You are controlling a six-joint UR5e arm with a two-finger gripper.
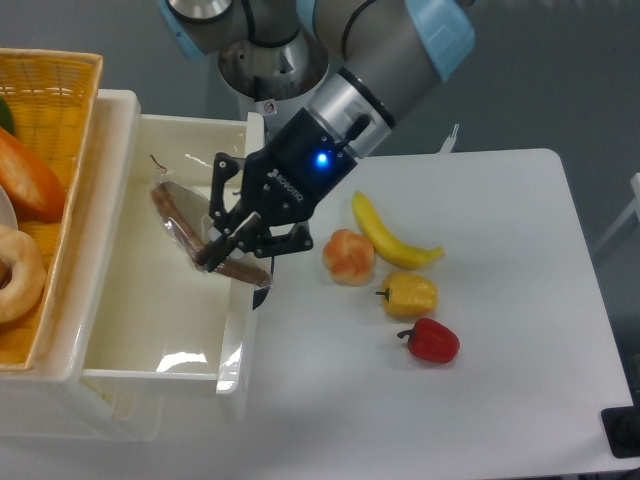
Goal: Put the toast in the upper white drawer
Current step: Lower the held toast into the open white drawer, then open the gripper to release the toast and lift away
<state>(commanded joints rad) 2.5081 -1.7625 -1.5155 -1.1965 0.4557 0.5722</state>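
While it hangs tilted over the open cavity, the toast sits in its clear crinkly bag, brown slice angled w/ its upper end toward the back-left and lower end down near the drawer's right wall. A thin twisted bit of plastic sticks up at the top-left of the bag. The gripper has its two fingers closed onto the lower right part of the slice, jaws narrow, pinching the bag; whether the toast touches the drawer floor can't be told. Below and around it is the upper white drawer, glossy, deep walls, pulled out, w/ the gripper body reaching in across the right wall. A blue light glows on the gripper's black housing.

Left of the drawer, a yellow wicker basket holds an orange loaf and a pale ring-shaped pastry. Right of the drawer, on the white table, lie a round bun, a banana just beside it, a yellow pepper and a red pepper, all well apart from the drawer.
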